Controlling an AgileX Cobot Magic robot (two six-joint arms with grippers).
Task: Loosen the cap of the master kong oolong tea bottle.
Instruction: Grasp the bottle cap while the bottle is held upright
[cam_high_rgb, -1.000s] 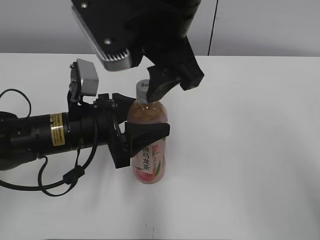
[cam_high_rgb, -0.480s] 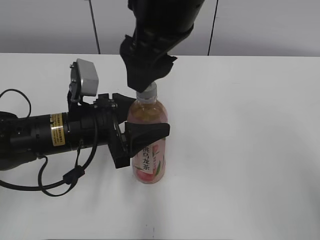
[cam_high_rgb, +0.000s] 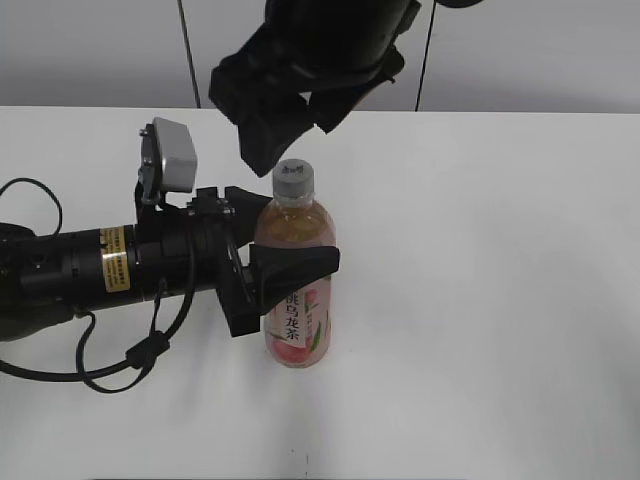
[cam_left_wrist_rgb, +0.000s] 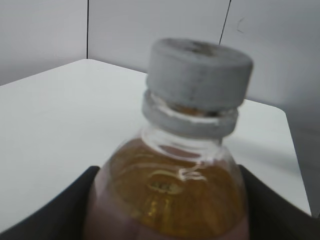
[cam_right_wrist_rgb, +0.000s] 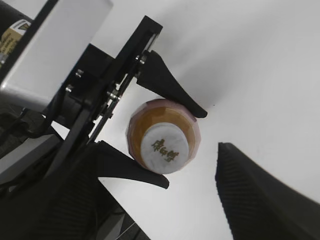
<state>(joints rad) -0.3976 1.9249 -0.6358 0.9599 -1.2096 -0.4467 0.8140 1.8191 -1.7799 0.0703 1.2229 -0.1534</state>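
Observation:
The master kong oolong tea bottle (cam_high_rgb: 298, 300) stands upright on the white table, with amber tea and a pink label. Its white cap (cam_high_rgb: 294, 178) sits on the neck and is bare. My left gripper (cam_high_rgb: 288, 262) comes in from the left and is shut on the bottle's upper body. In the left wrist view the cap (cam_left_wrist_rgb: 200, 75) and the bottle's shoulder (cam_left_wrist_rgb: 170, 195) fill the frame. My right gripper (cam_high_rgb: 290, 125) hangs just above the cap, open and touching nothing. In the right wrist view the cap (cam_right_wrist_rgb: 165, 148) lies between the two fingers of my left gripper.
The white table (cam_high_rgb: 500, 300) stretches open to the right of the bottle. My left arm and its black cable (cam_high_rgb: 120, 365) lie across the table's left side. A grey panelled wall (cam_high_rgb: 540, 55) stands behind.
My right gripper was open at the cap. It has stayed open, turned and lifted a little above the cap. The bottle and left gripper have not moved.

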